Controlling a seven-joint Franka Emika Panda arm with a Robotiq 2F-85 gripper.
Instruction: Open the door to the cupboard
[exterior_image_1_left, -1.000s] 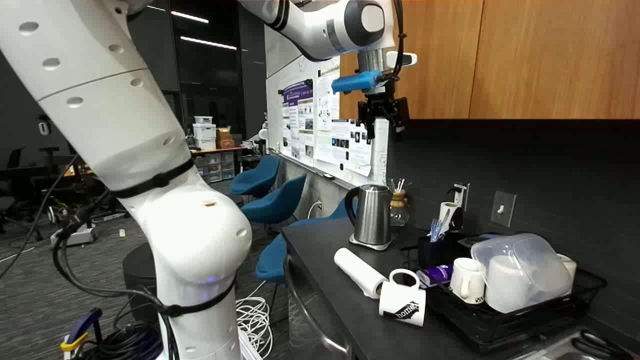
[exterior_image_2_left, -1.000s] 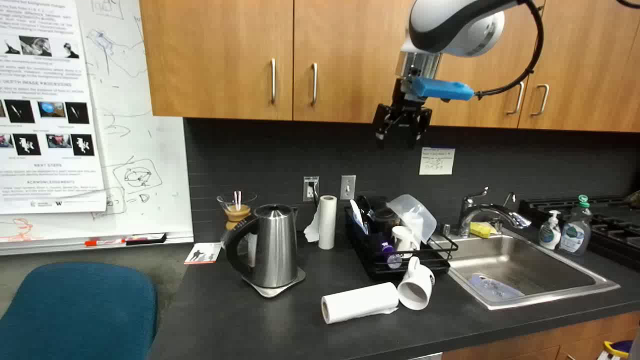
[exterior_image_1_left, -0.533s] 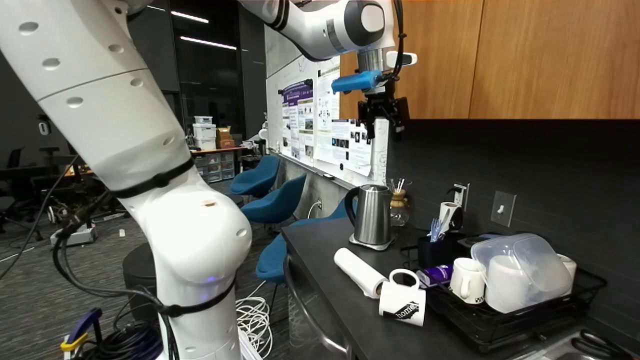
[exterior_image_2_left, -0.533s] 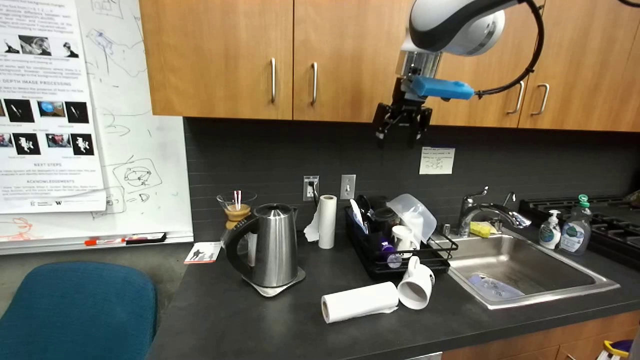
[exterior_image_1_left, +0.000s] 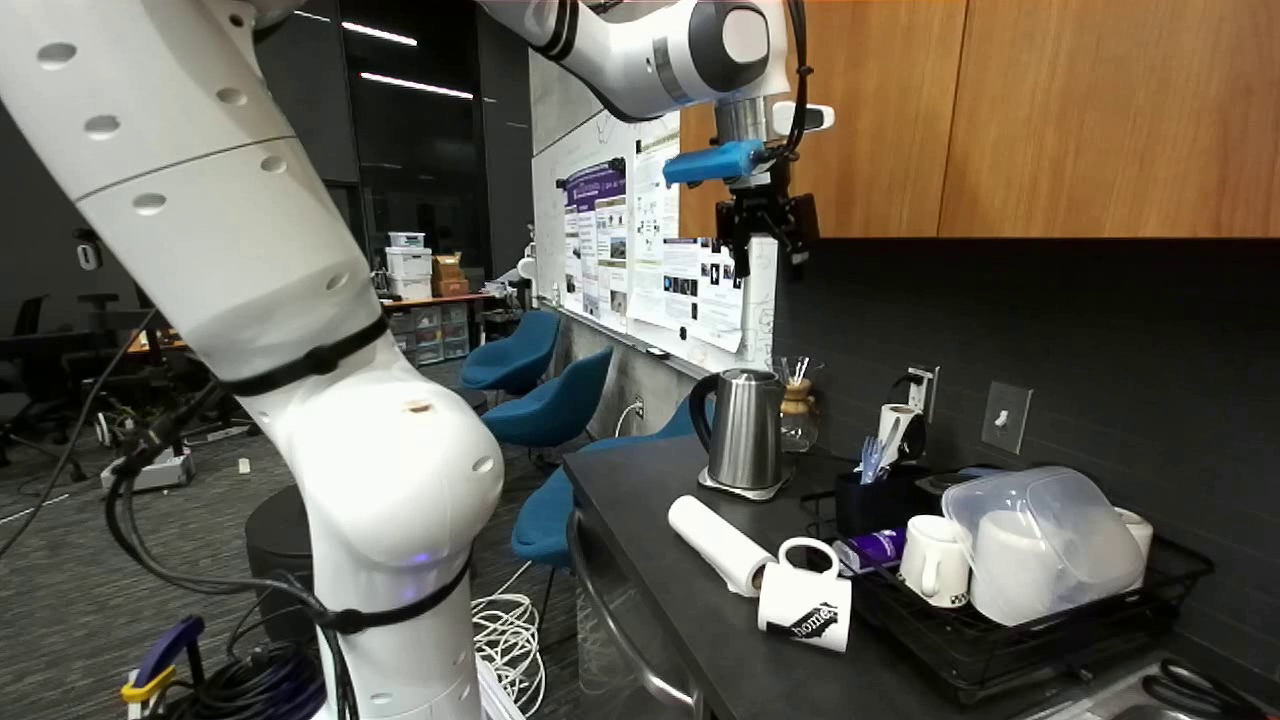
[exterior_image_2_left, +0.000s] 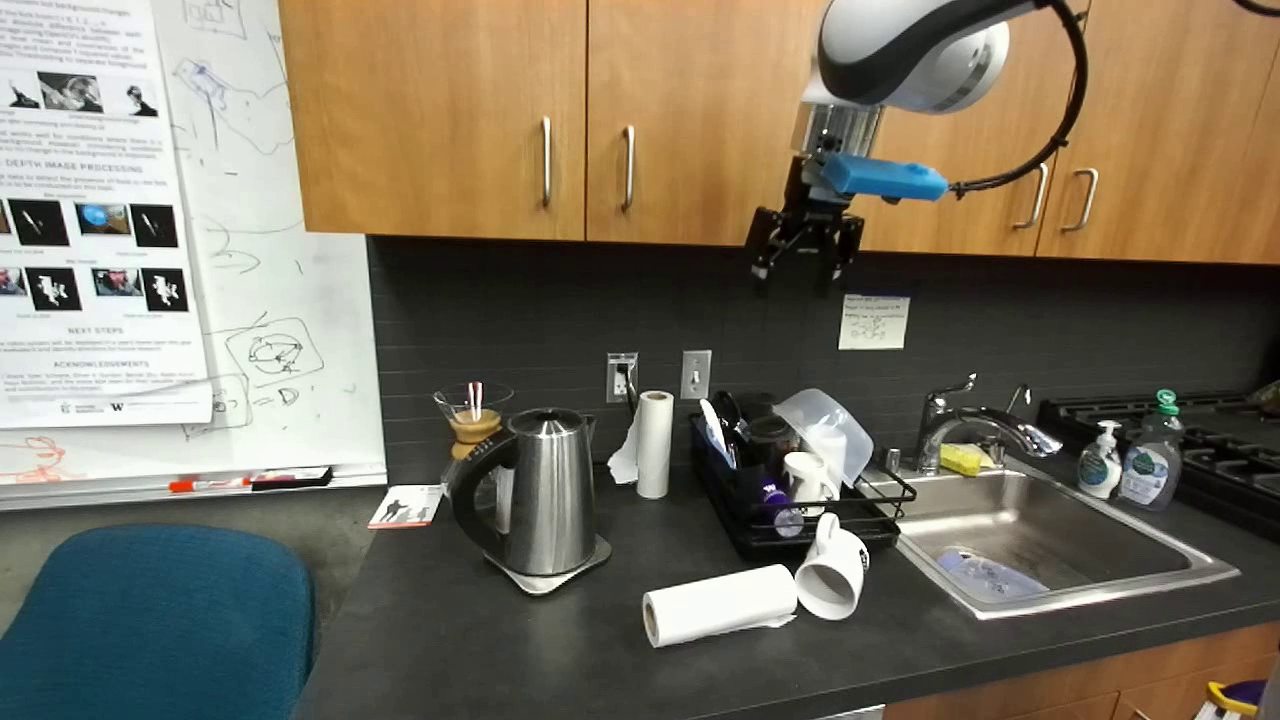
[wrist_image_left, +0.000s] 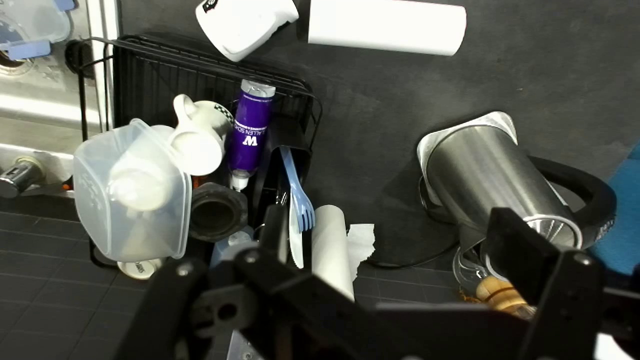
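Nothing had visibly shifted over the last second: the end effector (exterior_image_2_left: 795, 280) hung pointing down above the table (exterior_image_2_left: 480, 640), jaws apart and holding nothing. The cupboard (exterior_image_2_left: 700, 110) was behind it in an exterior view, visible doors (exterior_image_2_left: 430, 120) closed, so opening had seemingly not begun and reaching a handle (exterior_image_2_left: 629, 167) was probably next

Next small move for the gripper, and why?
Probably tilt the gripper up toward a handle. It hangs open, pointing down; the cupboard doors look shut, and that handle sits upright on a front face.
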